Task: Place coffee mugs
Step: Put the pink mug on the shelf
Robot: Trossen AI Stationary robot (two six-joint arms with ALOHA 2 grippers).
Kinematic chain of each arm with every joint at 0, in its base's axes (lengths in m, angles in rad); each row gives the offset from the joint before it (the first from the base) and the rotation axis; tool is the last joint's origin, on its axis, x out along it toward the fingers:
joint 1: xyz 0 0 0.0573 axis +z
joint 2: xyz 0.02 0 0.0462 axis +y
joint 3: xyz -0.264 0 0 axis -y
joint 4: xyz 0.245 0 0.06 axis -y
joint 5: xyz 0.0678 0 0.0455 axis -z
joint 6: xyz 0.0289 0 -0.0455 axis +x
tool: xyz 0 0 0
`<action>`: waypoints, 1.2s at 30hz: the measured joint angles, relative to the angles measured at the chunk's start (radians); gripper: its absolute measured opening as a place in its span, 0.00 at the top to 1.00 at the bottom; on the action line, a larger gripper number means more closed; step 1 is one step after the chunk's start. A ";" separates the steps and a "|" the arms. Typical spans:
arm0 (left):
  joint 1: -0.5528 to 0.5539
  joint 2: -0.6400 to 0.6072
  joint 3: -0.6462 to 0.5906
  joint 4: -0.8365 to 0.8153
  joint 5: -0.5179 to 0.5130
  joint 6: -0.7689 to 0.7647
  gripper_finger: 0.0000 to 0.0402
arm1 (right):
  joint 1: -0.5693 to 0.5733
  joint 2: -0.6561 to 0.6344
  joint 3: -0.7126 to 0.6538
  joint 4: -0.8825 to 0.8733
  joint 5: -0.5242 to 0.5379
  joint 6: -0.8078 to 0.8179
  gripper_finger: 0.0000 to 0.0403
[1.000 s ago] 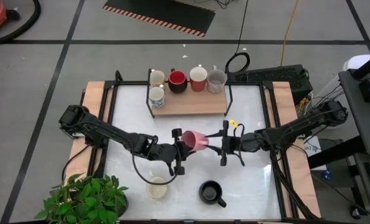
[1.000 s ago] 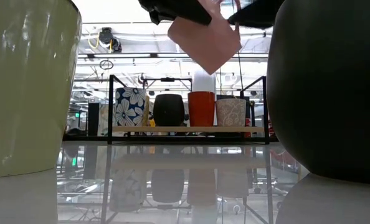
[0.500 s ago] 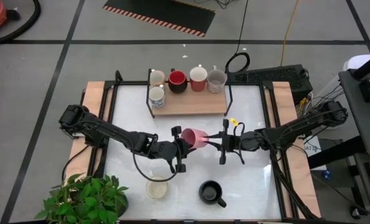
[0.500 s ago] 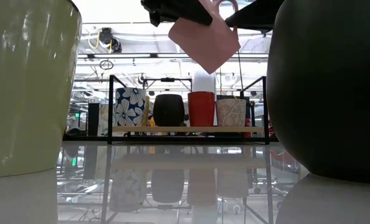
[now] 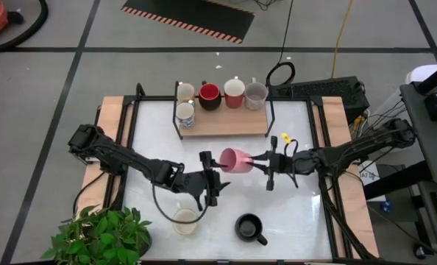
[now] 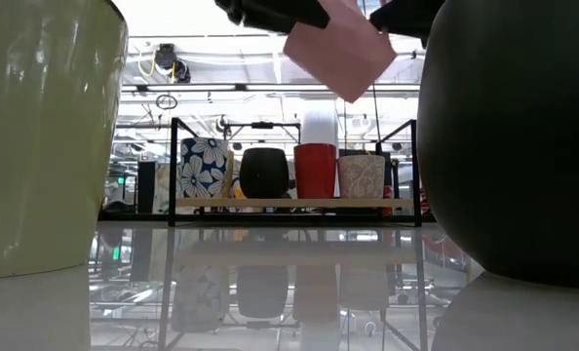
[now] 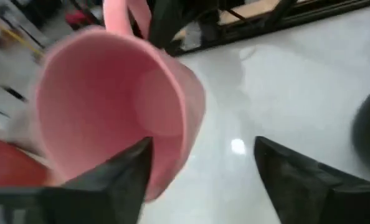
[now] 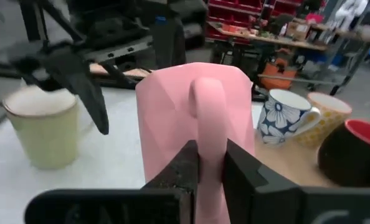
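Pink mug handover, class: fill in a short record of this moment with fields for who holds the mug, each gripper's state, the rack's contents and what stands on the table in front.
Held mug: pink mug, in the air above the table
Right gripper: shut on the pink mug's handle
Left gripper: open, beside the mug's rim
Wooden rack: four mugs along its back, one in front at the left
Front of table: cream mug, black mug
Corner: potted plant

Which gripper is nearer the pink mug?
Right. The right gripper is shut on the pink mug's handle, holding it above the table. The left gripper stands open just beside the mug's mouth, not touching.
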 joint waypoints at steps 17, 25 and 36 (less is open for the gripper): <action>-0.051 -0.001 0.000 0.055 0.001 0.426 0.38 | -0.144 -0.081 0.000 -0.112 -0.604 0.296 0.91; -0.066 -0.001 0.000 0.064 0.110 0.467 0.47 | -0.174 -0.016 -0.020 0.044 -0.758 0.309 0.91; -0.056 0.010 0.000 -0.004 0.132 0.499 0.65 | -0.326 0.050 -0.180 0.399 -0.934 0.474 0.91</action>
